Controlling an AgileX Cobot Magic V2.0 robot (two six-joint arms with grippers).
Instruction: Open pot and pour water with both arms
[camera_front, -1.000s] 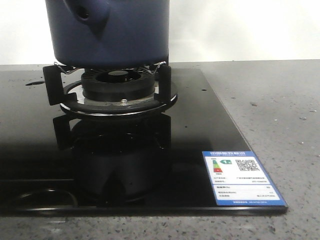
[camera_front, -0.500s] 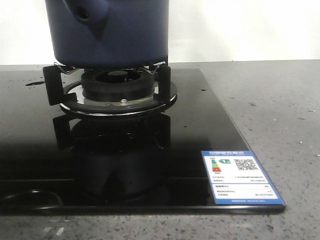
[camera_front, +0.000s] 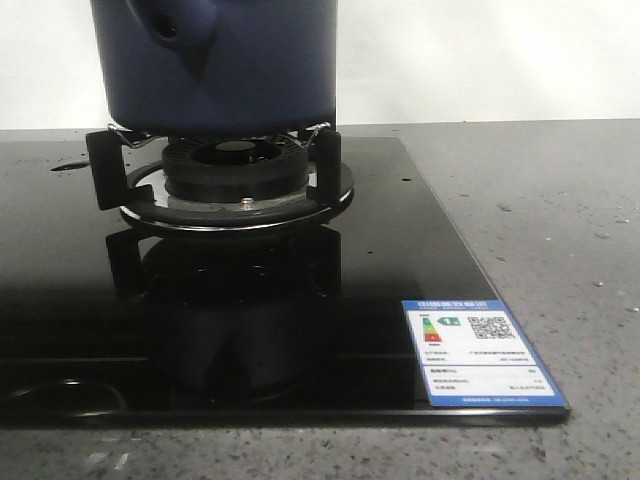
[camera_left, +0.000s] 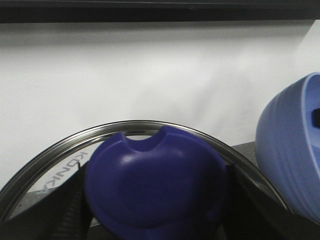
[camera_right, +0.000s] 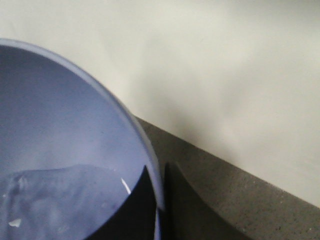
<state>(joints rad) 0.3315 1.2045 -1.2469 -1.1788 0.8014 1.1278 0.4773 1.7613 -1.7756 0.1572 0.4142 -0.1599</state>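
1. Front view: the pot (camera_front: 222, 62), dark navy with straight matte sides, sits on the black pan supports (camera_front: 324, 170) of a gas burner (camera_front: 235, 165). Its top runs out of view.
2. A short hollow stub (camera_front: 172, 25) sticks out of the pot's side, toward the camera and a little left.
3. The burner is set in a glossy black glass hob (camera_front: 380, 250), which mirrors the burner and supports. The hob lies on a grey speckled desk (camera_front: 540, 210).
4. A blue-and-white energy label (camera_front: 482, 352) is stuck at the hob's near right corner. Neither arm shows in the front view.
5. Left wrist view: a navy knob (camera_left: 155, 192) fills the lower middle, ringed by the metal rim of a lid (camera_left: 50, 160). The left end effector (camera_left: 155, 210) has a dark finger (camera_left: 72, 205) on each side of the knob, pinching it.
6. Just beside the lid, a lighter periwinkle ribbed bowl (camera_left: 292, 155) curves into the left wrist view, against a white wall (camera_left: 150, 75).
7. Right wrist view: the right end effector (camera_right: 159, 205) straddles the bowl's rim (camera_right: 145, 145), one dark finger (camera_right: 132, 210) inside and one outside, pinching the wall. Water (camera_right: 55, 200) lies in the bowl.
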